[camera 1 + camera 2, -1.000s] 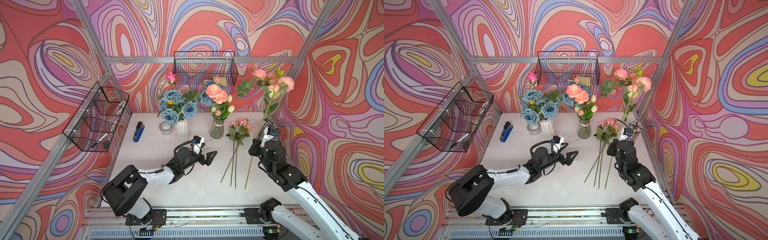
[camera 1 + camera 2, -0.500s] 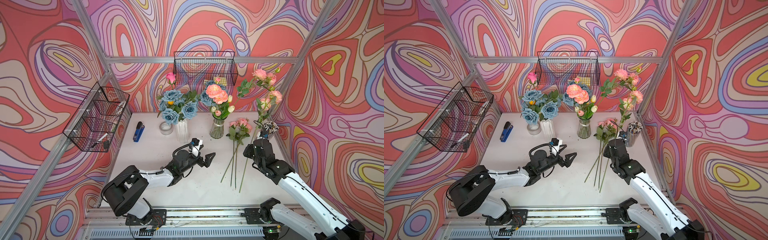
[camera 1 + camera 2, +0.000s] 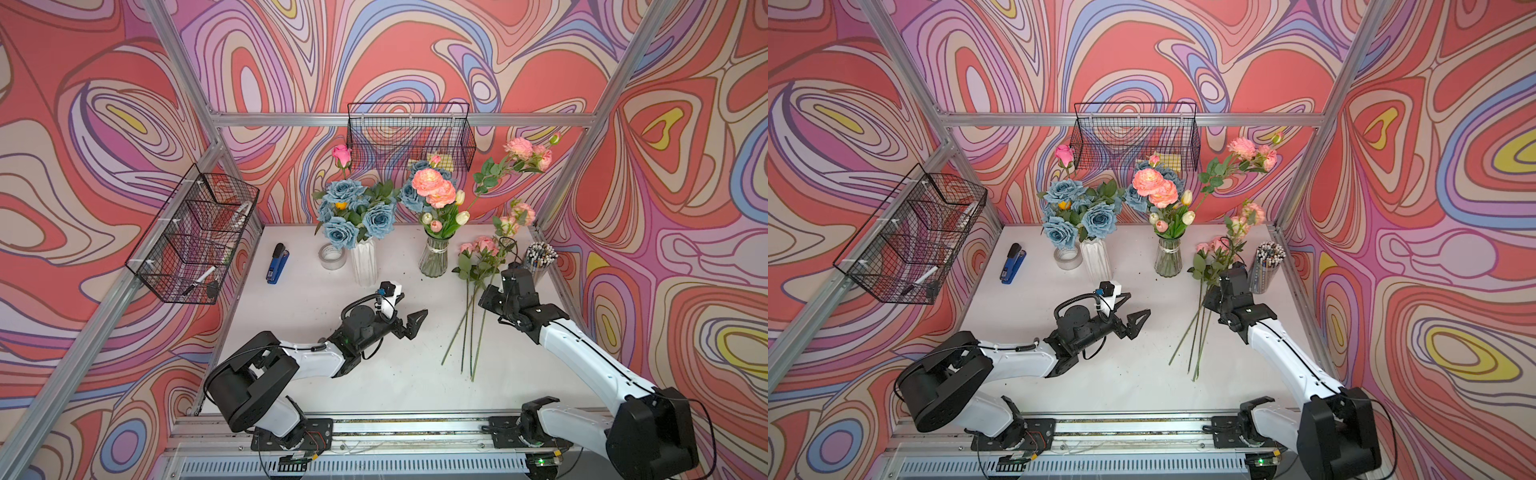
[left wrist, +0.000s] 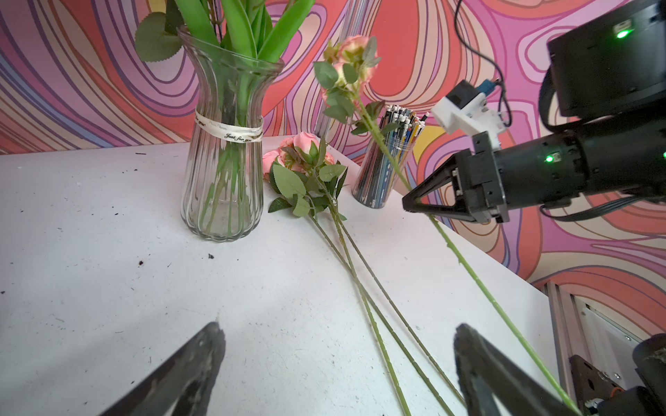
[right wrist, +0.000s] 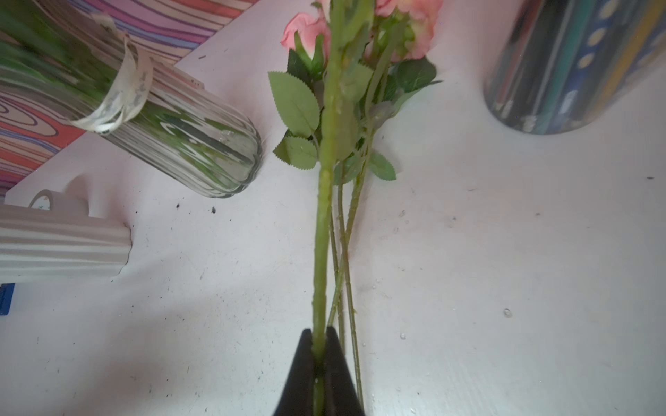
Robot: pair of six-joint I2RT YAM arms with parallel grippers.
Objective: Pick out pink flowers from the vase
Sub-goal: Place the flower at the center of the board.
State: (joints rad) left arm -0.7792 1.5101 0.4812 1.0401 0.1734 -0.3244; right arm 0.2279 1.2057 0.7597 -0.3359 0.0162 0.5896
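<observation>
In right claw, pinched tight: pink flower stem, slanting over laid pink flowers on worktop. Left claw spread wide, empty; glass vase ahead of it.

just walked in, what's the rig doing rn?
It's clearing pink out of the glass vase. The right gripper is shut on the stem of a pink spray, held tilted over the pink roses already lying on the table. The left gripper is open and holds nothing, above the table's middle. The peach-pink blooms are still in the vase.
</observation>
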